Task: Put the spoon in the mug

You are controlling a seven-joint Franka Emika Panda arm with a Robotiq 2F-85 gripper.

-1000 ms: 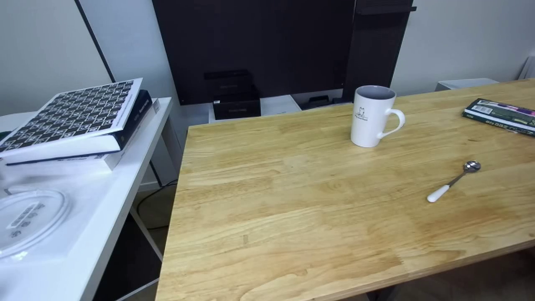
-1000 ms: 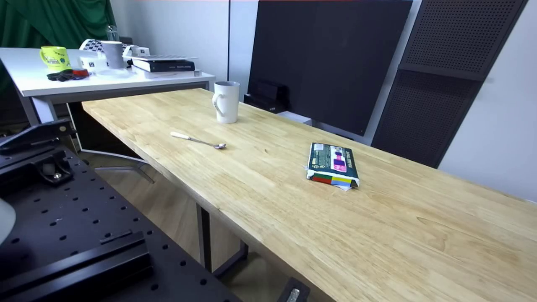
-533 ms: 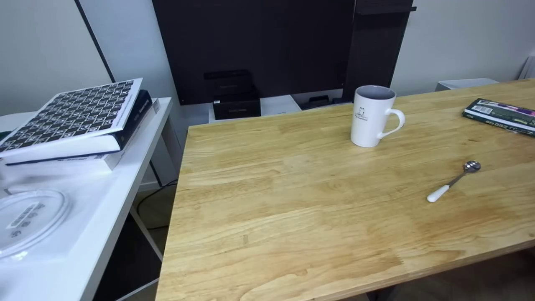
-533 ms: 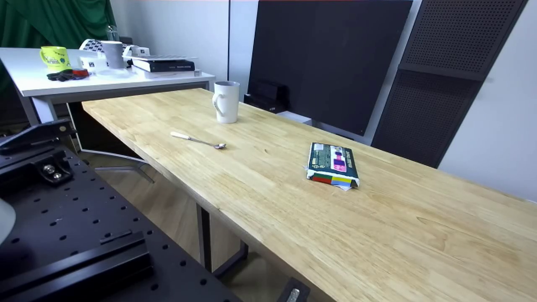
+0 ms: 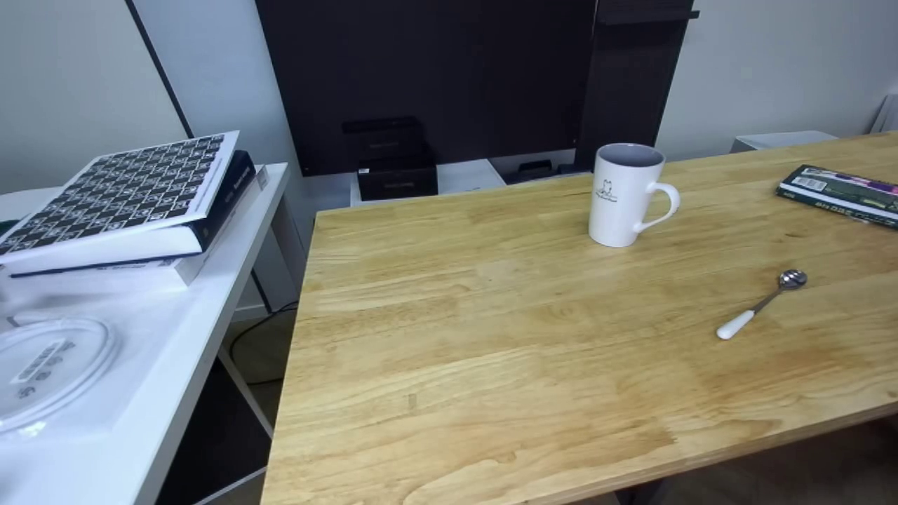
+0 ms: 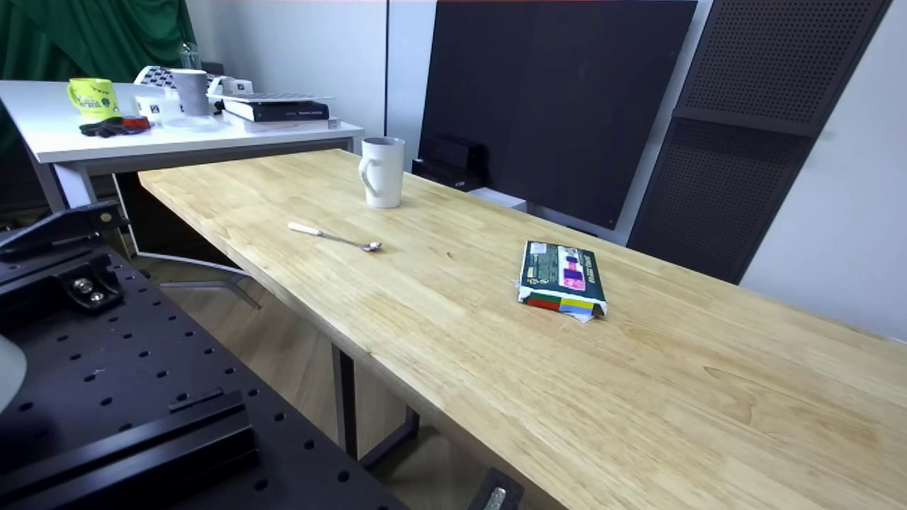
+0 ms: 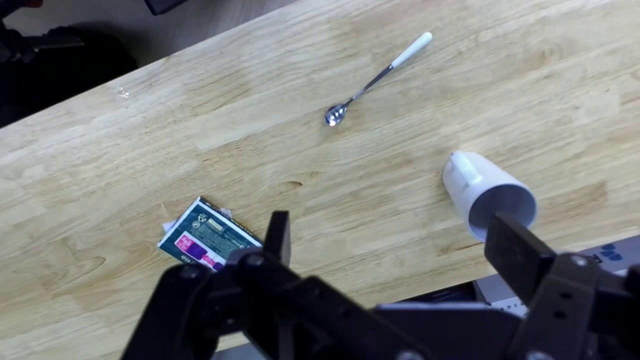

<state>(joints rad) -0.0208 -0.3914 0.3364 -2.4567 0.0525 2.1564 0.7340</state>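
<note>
The spoon, with a silvery bowl and a white handle, lies flat on the wooden table in both exterior views [image 5: 759, 307] [image 6: 333, 238] and at the upper middle of the wrist view [image 7: 372, 82]. The white mug with a grey inside stands upright in both exterior views [image 5: 617, 210] [image 6: 386, 177]. It also shows at the right of the wrist view [image 7: 467, 182], partly behind a finger. No spoon shows in it. My gripper [image 7: 390, 220] is open with its fingers wide apart and nothing between them. It is above the table, out of view in both exterior views.
A dark green packet [image 6: 562, 276] lies on the wooden table [image 6: 460, 340] and also shows in the wrist view [image 7: 205, 240]. A white side table [image 6: 142, 145] holds books [image 5: 133, 196], cups and cables. A dark board [image 5: 435, 84] stands behind the wooden table.
</note>
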